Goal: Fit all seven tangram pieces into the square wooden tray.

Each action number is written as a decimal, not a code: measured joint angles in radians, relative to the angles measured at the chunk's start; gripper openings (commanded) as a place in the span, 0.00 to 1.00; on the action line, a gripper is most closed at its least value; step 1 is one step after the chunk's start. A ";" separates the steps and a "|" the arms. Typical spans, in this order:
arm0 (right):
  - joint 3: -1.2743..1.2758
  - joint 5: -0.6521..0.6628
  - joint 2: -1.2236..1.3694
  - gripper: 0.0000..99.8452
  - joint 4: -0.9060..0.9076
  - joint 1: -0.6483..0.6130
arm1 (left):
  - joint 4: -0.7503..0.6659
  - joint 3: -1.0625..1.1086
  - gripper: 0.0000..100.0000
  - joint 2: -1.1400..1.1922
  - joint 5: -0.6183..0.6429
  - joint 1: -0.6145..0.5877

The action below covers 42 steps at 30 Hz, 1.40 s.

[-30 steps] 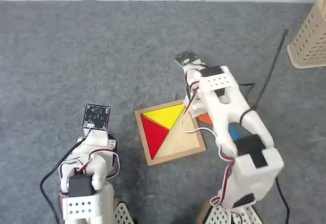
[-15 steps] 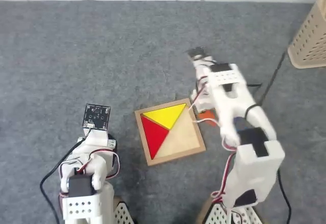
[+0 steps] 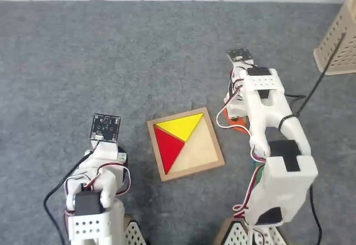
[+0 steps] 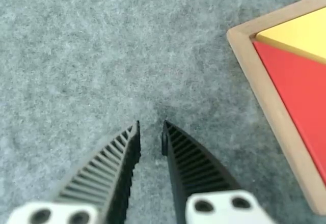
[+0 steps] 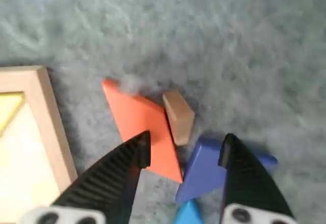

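Grey carpet [image 3: 111, 50] covers the table. On it, the right arm [image 3: 272, 145] stretches out at 3 o'clock of the tray, and the left arm [image 3: 94, 195] sits folded at 8 o'clock of it. A pale slatted basket [image 3: 339, 39] stands well apart at 2 o'clock, by the edge of the high view.

The square wooden tray [image 3: 197, 151] lies near the middle, turned slightly off square. 2 big triangles lie in it: the yellow triangle [image 3: 181, 127] fills its 12 o'clock side, and the red triangle [image 3: 168, 146] fills its 9 o'clock side, the 2 meeting along one edge. The part toward 4 o'clock is bare wood.

Loose pieces lie on the carpet just beside the tray at 3 o'clock, under the right arm. The orange piece [image 5: 140, 122] is nearest the tray, the dark blue piece [image 5: 204, 168] lies farther out, and the small tan piece [image 5: 178, 116] rests against the orange one. A light blue piece [image 5: 189, 214] peeks out beside the dark blue one.

The right gripper [image 5: 186, 137] hangs over these pieces with its jaws wide, holding nothing. The left gripper [image 4: 151, 126] points at bare carpet near the tray's corner, with only a narrow gap between its jaws.
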 measured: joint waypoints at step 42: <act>0.097 0.020 -0.037 0.01 -0.054 -0.034 | 0.000 0.000 0.07 0.000 0.000 0.000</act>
